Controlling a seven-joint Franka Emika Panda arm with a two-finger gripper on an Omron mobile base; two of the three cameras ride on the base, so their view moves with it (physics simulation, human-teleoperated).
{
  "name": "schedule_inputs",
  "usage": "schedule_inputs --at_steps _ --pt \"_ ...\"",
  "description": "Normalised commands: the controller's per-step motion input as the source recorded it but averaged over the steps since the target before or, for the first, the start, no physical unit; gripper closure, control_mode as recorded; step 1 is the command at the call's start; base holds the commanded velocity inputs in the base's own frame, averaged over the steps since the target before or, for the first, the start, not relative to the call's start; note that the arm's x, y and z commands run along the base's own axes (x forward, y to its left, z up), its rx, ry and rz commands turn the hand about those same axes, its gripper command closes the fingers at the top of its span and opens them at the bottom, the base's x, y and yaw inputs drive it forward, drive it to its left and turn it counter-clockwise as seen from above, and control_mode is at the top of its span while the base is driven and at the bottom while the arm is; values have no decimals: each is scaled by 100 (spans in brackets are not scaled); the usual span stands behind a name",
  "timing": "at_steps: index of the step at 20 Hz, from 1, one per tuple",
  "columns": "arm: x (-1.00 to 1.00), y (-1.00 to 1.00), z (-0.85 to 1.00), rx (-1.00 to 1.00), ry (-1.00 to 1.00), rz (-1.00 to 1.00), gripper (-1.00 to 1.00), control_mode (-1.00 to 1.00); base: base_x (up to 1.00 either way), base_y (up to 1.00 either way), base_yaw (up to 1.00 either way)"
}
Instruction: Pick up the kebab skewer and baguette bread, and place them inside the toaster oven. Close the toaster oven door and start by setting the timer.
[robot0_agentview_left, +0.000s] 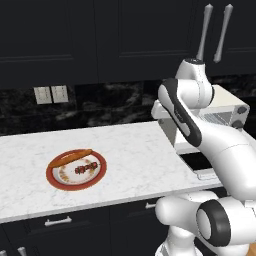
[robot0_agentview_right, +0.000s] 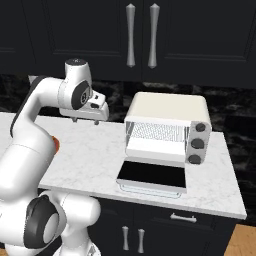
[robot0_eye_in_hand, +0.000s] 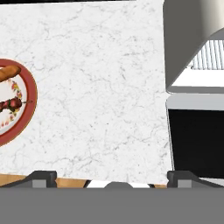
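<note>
- Gripper (robot0_eye_in_hand: 112, 177) hangs above bare counter, its two dark finger tips spread wide apart with nothing between them; in the right base view the hand sits level over the worktop, well left of the oven.
- One white marble counter (robot0_agentview_left: 130, 145) runs across the scene, with dark cabinets above and below and a black stone backsplash behind.
- One round plate (robot0_agentview_left: 76, 170) with a red rim and a pale flowered centre lies on the left part of the counter, well apart from the oven.
- One baguette bread (robot0_agentview_left: 70, 158), a long orange-brown loaf, lies across the far side of the plate.
- One kebab skewer (robot0_agentview_left: 86, 167), a thin stick with dark red chunks, lies on the plate just beside the loaf, nearer the counter's front edge.
- One toaster oven (robot0_agentview_right: 167, 125), cream-white, stands on the right part of the counter; its wire rack shows inside.
- Toaster oven door (robot0_agentview_right: 152, 176) is folded down flat toward the counter's front edge, dark glass facing up.
- Three round knobs (robot0_agentview_right: 197, 143) are stacked down the oven's right front.
- Open counter lies between plate and oven, with the arm's own links over it.
- Two long silver handles (robot0_agentview_right: 141, 35) hang on the upper cabinets.
- Two pale wall outlets (robot0_agentview_left: 51, 94) sit on the backsplash behind the plate.
</note>
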Motion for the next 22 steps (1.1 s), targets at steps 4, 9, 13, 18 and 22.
schedule_inputs --at_steps 4,9,13,18,22 --pt "0 0 -3 -2 0 0 -100 -100 0 0 0" --pt "-22 -66 -28 1 -8 10 -100 -100 0 0 0" --pt "-23 -100 -28 9 -43 34 -100 -100 0 0 0" --pt "-10 -94 -41 8 -61 30 -100 -100 0 0 0" --pt "1 -82 -49 5 -64 16 -100 -100 0 0 0"
